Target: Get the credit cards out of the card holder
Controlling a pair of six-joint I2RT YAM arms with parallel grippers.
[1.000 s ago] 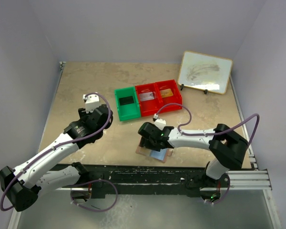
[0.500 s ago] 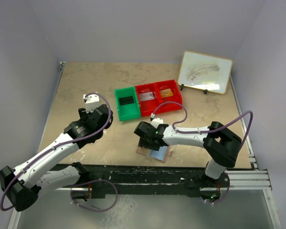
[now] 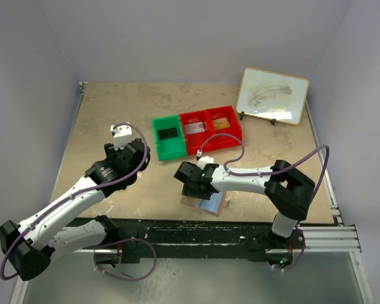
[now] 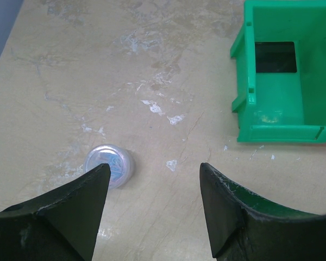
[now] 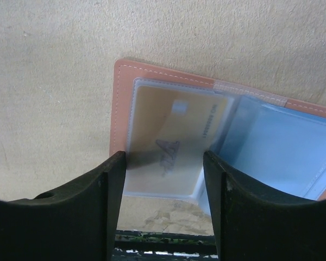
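The card holder (image 5: 119, 103) lies open on the table near the front edge, tan-pink outside, pale blue inside (image 5: 285, 152). A gold credit card (image 5: 174, 130) sits in its clear sleeve. My right gripper (image 5: 164, 157) is open right over that sleeve, one finger at each side of the card, gripping nothing. In the top view the right gripper (image 3: 193, 183) covers the card holder's (image 3: 210, 206) left part. A black credit card (image 4: 275, 57) lies in the green bin (image 4: 309, 119). My left gripper (image 4: 152, 174) is open and empty, apart from the bins.
Green bin (image 3: 169, 147) and two red bins (image 3: 206, 140) stand in a row mid-table; the red ones hold a white-grey card (image 3: 195, 127) and a gold card (image 3: 221, 123). A framed whiteboard (image 3: 272, 95) leans at the back right. A small round clear container (image 4: 110, 165) lies by my left finger.
My right gripper has slid left over the card holder and its jaws have widened a little. The left arm has not moved.
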